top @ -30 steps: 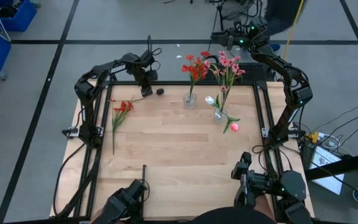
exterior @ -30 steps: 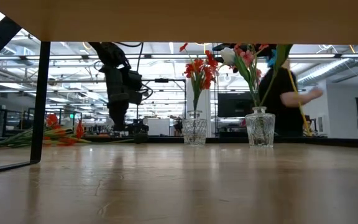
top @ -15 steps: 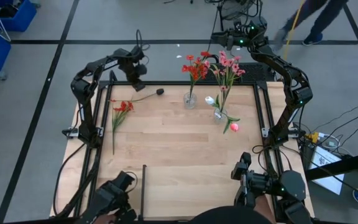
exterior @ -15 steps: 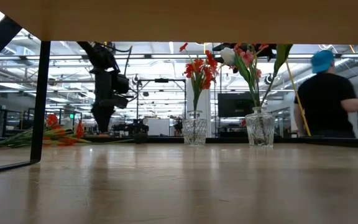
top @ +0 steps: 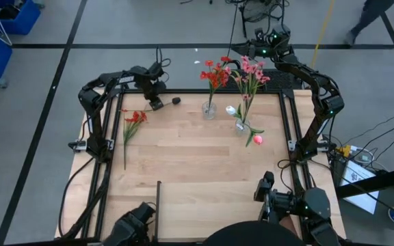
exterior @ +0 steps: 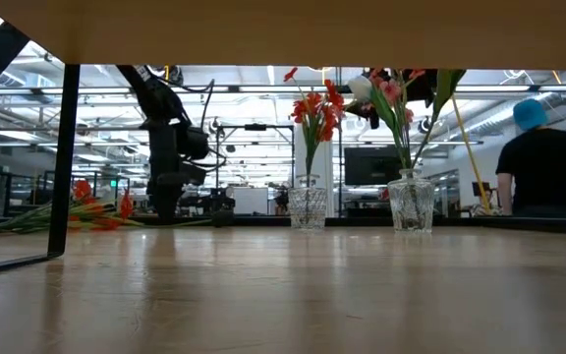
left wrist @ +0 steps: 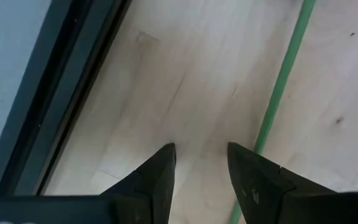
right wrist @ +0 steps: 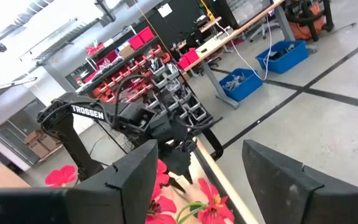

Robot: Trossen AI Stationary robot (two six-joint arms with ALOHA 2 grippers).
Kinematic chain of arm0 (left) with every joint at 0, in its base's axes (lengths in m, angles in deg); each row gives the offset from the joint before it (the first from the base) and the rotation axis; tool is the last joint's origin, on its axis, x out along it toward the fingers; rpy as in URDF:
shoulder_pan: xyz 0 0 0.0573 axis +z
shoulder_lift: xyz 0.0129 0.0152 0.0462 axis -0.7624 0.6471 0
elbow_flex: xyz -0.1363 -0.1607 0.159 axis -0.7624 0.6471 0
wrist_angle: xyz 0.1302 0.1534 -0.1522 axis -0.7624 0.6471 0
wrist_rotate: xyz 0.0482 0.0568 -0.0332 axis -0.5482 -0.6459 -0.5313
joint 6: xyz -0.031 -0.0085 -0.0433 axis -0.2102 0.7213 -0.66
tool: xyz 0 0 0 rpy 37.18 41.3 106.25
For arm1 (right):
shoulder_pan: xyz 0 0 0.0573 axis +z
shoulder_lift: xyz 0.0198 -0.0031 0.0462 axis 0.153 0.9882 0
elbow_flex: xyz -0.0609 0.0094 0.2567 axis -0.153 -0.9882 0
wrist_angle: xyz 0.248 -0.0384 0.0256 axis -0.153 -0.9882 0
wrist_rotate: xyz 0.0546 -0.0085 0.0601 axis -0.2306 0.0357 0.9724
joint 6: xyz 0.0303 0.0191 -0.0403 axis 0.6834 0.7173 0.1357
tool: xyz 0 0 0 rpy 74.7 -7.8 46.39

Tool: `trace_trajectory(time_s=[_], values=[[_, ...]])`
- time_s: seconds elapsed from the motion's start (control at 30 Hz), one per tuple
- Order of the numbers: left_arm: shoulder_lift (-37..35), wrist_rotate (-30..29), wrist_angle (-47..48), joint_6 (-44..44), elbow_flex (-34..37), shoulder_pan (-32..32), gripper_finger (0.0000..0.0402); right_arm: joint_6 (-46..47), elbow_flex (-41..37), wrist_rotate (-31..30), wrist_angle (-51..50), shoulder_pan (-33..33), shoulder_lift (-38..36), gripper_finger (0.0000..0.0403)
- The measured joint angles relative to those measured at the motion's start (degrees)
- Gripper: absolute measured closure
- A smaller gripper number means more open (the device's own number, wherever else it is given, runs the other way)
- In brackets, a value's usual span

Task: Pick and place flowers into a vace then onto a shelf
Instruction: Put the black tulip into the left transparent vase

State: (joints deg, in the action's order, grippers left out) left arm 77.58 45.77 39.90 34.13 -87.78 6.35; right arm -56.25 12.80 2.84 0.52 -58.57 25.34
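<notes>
While nothing is held, the left gripper (left wrist: pixel 201 158) is seen parted, green stalk (left wrist: pixel 279 87) just beside one finger.

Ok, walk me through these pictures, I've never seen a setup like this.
Two dark robot arms work at a wooden table. One camera looks straight down, one sits at tabletop height, and one rides on each wrist.

The left gripper hangs low at the table's far left corner, fingers apart, holding nothing; a green stem lies just beside them. The right gripper waits, open and empty, raised beyond the far edge.

On the table: a glass vase of red flowers, a second vase of pink flowers, a red spray lying loose at left, and a pink-red tulip bud.
</notes>
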Motion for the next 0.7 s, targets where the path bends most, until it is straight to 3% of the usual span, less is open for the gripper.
trace_trajectory(time_s=[0.17,0.43,0.57,0.7], values=[[-0.18,-1.75,-2.54,-1.42,1.96,-1.53,0.0245,0.29,-0.02,-0.02,0.60,0.00,0.00,0.0177],[0.85,-2.10,3.49,-1.35,-4.36,-0.74,0.0245,1.88,-0.04,-0.07,3.81,0.00,0.00,0.0177],[0.85,4.22,3.86,-1.56,-7.40,0.58,0.0245,2.66,-0.04,-0.10,4.37,0.00,0.00,0.0177],[0.85,6.90,5.59,-1.57,-7.41,0.65,0.0245,2.67,-0.04,-0.13,4.42,0.00,0.00,0.0177]])
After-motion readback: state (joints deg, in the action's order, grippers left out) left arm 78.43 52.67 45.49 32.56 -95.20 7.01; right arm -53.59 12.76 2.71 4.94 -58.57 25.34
